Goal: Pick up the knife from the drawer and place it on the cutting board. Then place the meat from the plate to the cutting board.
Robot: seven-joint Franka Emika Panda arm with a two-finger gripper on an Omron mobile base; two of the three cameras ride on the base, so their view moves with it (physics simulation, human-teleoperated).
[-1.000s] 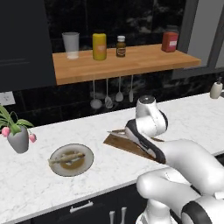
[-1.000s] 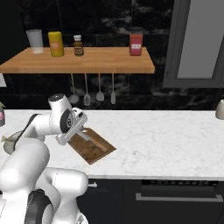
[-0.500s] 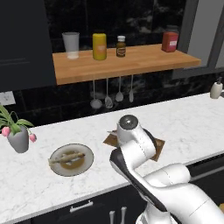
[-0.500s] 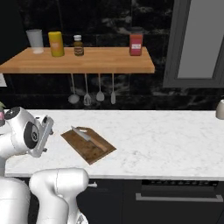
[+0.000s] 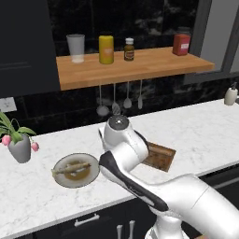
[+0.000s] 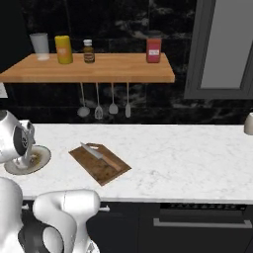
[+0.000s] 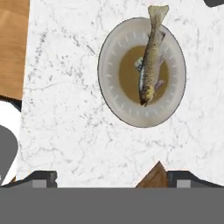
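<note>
White marble counter [image 6: 188, 158], black wall, perhaps tiled, wooden shelf [image 6: 99, 69].

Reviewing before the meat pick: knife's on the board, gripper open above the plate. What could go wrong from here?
1. The meat is slim and its tail overhangs the plate rim, so an off-centre pinch could tip or drop it.
2. It lies in a shallow dish, so the gripper may strike the rim coming down.
3. The knife lies diagonally across the board, so meat may land on it.
</note>
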